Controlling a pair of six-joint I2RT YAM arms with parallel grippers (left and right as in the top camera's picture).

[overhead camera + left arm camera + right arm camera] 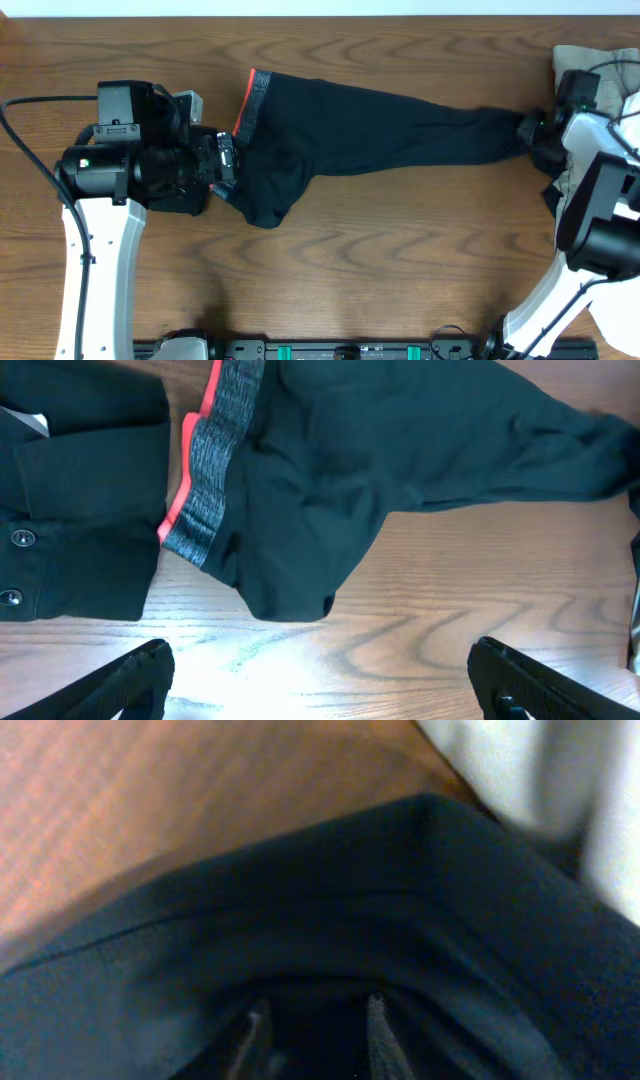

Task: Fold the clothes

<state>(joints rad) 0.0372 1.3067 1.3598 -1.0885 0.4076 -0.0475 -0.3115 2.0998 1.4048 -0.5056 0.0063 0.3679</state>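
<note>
As pants (370, 125) stretch rightward, leg end in right tool (527, 128)

Left fingers (130, 680) spread wide, right fingers (378, 1035) narrowly apart, grip unclear

The pants (380, 125) are plain black below the waistband. Their waistband (212, 465) is mottled grey, with dark and light flecks mixed, and has a red-orange stripe along its edge. The counter (400, 260) is warm brown wood with darker wavy grain. In the left wrist view, a second black garment (85, 510) carries small dark round buttons (18, 537). At the right edge of the overhead view lie a khaki piece (572, 58) and a white piece (630, 105). The left arm (95, 260) and right arm (540, 300) are white with black housings.
</note>
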